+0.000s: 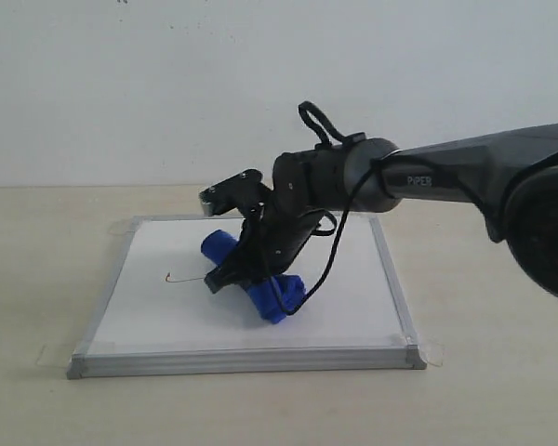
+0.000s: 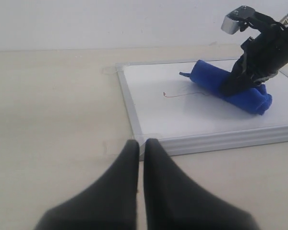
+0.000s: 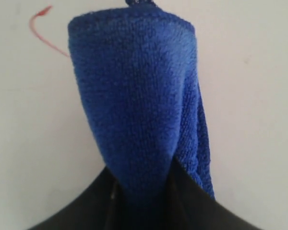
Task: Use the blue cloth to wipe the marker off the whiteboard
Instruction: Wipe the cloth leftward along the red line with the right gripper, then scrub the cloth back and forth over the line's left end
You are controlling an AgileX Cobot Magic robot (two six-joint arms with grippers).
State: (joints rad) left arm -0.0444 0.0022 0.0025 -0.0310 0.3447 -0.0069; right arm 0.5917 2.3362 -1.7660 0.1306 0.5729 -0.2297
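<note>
Pinching the cloth (image 1: pixel 277 295) between its jaws, the right tool (image 1: pixel 237 271) pressed it onto the board (image 1: pixel 167 321) mid-wipe, covering one end of the line (image 1: pixel 184 278); the next move appeared to call for a firm sweep along the exposed stroke to its hook.

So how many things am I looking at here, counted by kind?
whiteboard: 1
blue cloth: 1
marker line: 1
grippers: 2, the left gripper and the right gripper
Total: 5
</note>
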